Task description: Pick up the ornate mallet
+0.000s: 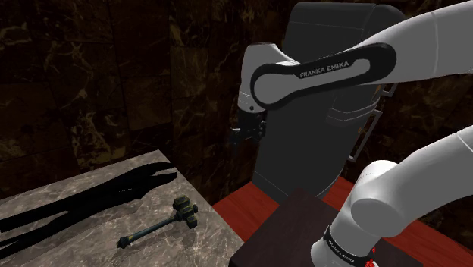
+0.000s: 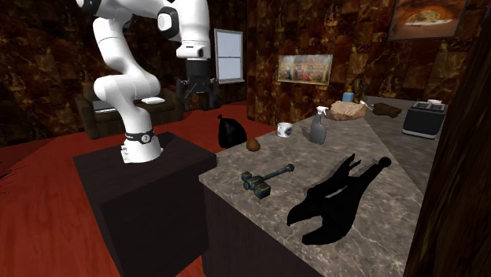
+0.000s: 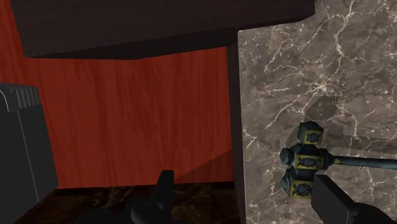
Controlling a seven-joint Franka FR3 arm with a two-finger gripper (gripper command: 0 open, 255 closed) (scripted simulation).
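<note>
The ornate mallet [image 1: 157,224] lies flat on the marble counter [image 1: 68,243], near the corner closest to the stand. It has a dark greenish head with gold trim [image 3: 304,159] and a slim dark handle [image 2: 277,171]. My gripper [image 1: 246,136] hangs open, well above the counter's level and off its edge, over the red floor. In the second exterior view the gripper [image 2: 200,101] is up and to the left of the mallet [image 2: 266,178]. In the wrist view the mallet's head lies just beyond one of the fingers [image 3: 337,200], and nothing sits between the two.
A large black pliers-like shape [image 2: 338,193] lies on the counter beside the mallet. A black bag stands on the floor behind the counter. Farther along the counter stand a mug [image 2: 286,129], a spray bottle [image 2: 318,126] and a toaster [image 2: 425,120]. The dark stand [image 2: 142,181] sits close to the counter's end.
</note>
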